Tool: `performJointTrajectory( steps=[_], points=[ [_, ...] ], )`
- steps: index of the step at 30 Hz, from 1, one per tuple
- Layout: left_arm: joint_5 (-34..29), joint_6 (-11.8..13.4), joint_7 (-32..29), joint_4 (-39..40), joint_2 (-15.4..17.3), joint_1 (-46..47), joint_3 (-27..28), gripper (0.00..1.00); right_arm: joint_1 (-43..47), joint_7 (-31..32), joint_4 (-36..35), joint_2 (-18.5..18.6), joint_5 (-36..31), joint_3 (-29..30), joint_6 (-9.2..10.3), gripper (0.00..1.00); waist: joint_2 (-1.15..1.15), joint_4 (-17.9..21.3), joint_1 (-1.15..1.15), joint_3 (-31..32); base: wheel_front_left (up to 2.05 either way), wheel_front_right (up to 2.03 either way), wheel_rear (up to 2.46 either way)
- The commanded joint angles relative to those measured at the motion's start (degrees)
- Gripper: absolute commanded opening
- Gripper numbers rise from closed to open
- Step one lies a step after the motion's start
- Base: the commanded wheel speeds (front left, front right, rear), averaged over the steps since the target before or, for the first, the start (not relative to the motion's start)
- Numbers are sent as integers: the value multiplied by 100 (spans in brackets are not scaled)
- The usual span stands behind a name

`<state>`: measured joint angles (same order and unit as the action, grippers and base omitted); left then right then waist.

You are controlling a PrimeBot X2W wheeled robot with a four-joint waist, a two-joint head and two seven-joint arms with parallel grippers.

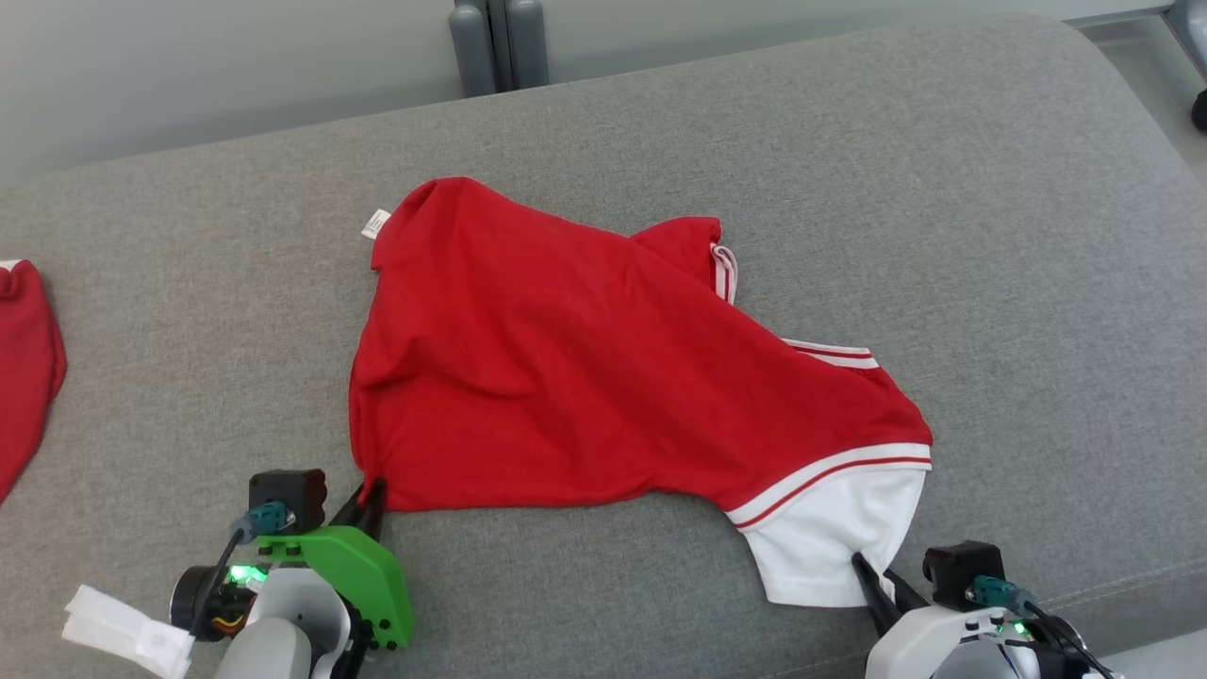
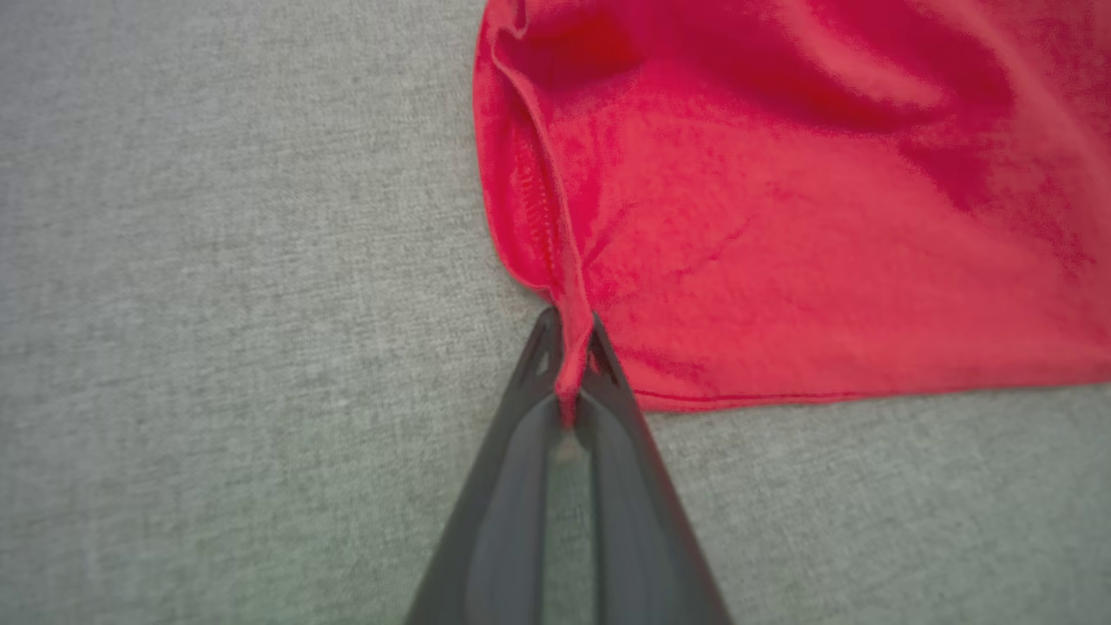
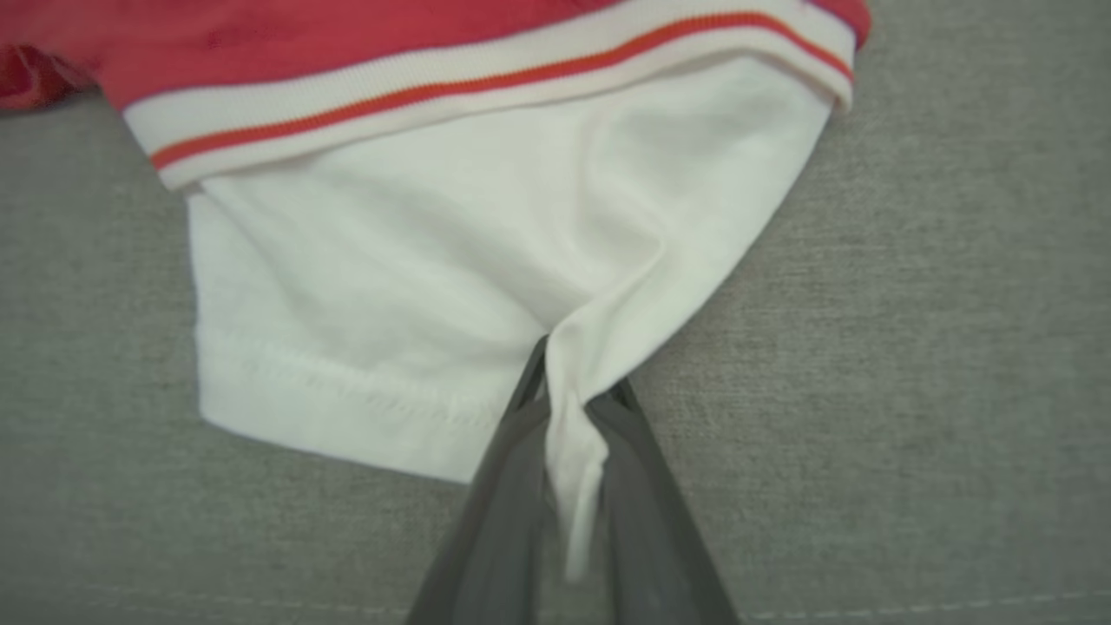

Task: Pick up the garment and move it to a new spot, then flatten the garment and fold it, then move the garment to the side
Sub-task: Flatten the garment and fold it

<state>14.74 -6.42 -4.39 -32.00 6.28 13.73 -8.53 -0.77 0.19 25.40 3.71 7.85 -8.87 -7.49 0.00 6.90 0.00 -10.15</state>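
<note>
Red garment (image 1: 585, 377) lies rumpled — striped white band, plain white end.

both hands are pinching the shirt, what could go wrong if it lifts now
1. The left hand pinches only a thin corner of the shirt hem, and the right hand only a twist of the white sleeve. Either could slip out on lifting.
2. One grip is on hem, the other on sleeve, so the shirt may hang skewed instead of flat.
3. Another red garment lies at far left, and a move that way may overlap it.
</note>
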Motion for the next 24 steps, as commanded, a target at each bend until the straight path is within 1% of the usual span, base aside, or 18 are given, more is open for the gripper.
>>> performJointTrajectory(
  steps=[1,4,6,8,10,13,15,17,18,19,21,22,24],
  points=[
    [159,-16,-69,66,2,-215,36,0,79,85,-22,-8,223,-42,0,0,0,33,0,94,0,0,0],
    [543,-56,-172,645,-67,-417,125,0,138,-46,-682,31,893,82,0,0,0,38,0,210,0,0,0],
    [971,-76,-371,1247,-122,-631,168,0,300,-29,-1281,141,1418,238,1,0,0,18,0,291,0,0,0],
    [1412,-101,-667,2016,-149,-887,131,0,500,81,-1991,258,1921,473,1,0,0,-17,0,377,0,0,0],
    [1814,-100,-1029,2870,-95,-1124,77,0,671,223,-2823,324,2453,809,0,0,0,-61,0,441,0,0,0],
    [2444,-105,-1580,4283,-75,-1353,81,0,953,507,-4110,393,3155,1517,0,0,0,-116,0,491,0,0,0],
    [2837,-88,-1891,5129,-79,-1383,79,0,1033,726,-4855,367,3506,1995,0,0,0,-125,0,475,0,0,0],
    [3138,8,-2185,5880,-65,-1323,92,0,994,1014,-5469,431,3732,2451,0,0,0,-103,0,425,0,0,0],
    [3251,59,-2318,6160,-65,-1252,80,0,894,1146,-5687,438,3834,2639,0,0,0,-85,0,398,0,0,0],
    [3342,119,-2481,6498,-33,-1126,69,0,746,1328,-5925,520,3911,2890,-1,0,0,-64,0,351,0,0,0],
    [3494,235,-2765,6929,-34,-838,-2,0,408,1661,-6214,680,4011,3323,0,0,0,-63,0,264,0,0,0],
    [3558,292,-2895,7065,-28,-681,-36,0,200,1826,-6290,731,4091,3472,-1,0,0,-63,0,221,0,0,0],
    [3709,431,-3142,7244,-39,-205,-50,0,-336,2226,-6370,962,4135,3745,0,0,0,-64,0,101,0,0,0]
  ],
)
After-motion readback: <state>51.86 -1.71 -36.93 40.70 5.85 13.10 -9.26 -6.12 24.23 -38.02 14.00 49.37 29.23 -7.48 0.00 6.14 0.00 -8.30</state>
